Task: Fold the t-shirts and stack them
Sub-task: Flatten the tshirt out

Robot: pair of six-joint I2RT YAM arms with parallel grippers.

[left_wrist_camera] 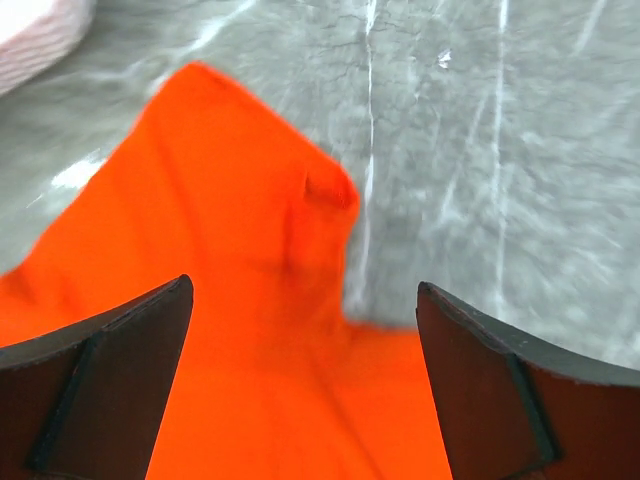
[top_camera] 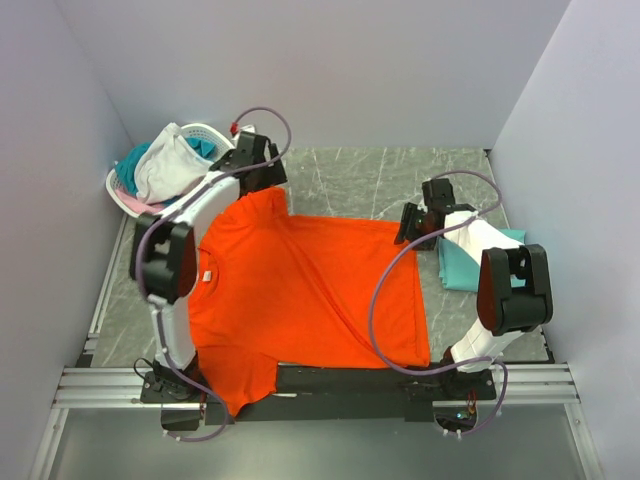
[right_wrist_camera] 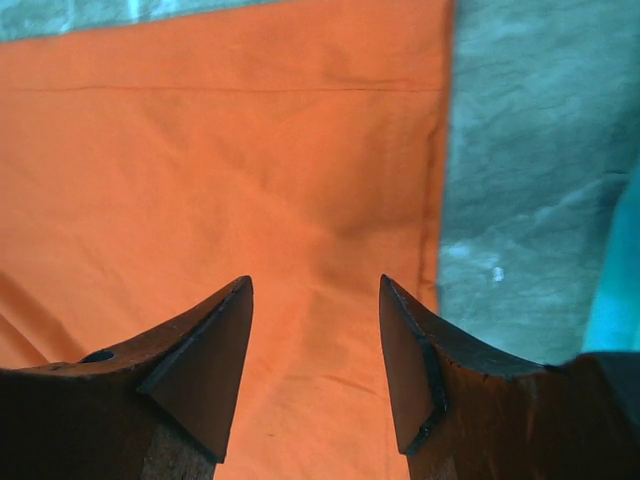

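Nearest, at 6 to 7 o'clock in the top view, one sleeve of the orange t-shirt [top_camera: 300, 290] drapes off the table [top_camera: 350, 185] onto the black base rail. The rest of the shirt lies spread flat across the middle, collar toward 9 o'clock and hem toward 3, with only a long diagonal crease.

At 2 to 3 o'clock the right gripper [right_wrist_camera: 315, 285] hangs over the far hem corner. Its jaws stand moderately apart with nothing between them, and the cloth below is smooth. Just beside it, partly under the right arm, a folded teal t-shirt [top_camera: 460, 265] rests on the table as the start of the stack.

Farther off, at 11 o'clock, the left gripper [left_wrist_camera: 305, 290] hovers above the far sleeve with its jaws wide and empty. Beyond, at 10 o'clock, the white basket [top_camera: 215, 130] holds a white garment [top_camera: 165, 165] and a teal garment [top_camera: 130, 160].

The laying-out step looks unfinished and no fold is made yet. The next move probably calls for both grippers to drop to the far edge, pinch the sleeve and the hem corner, and pull the shirt farther onto the table evenly, so the cloth neither bunches nor drags.
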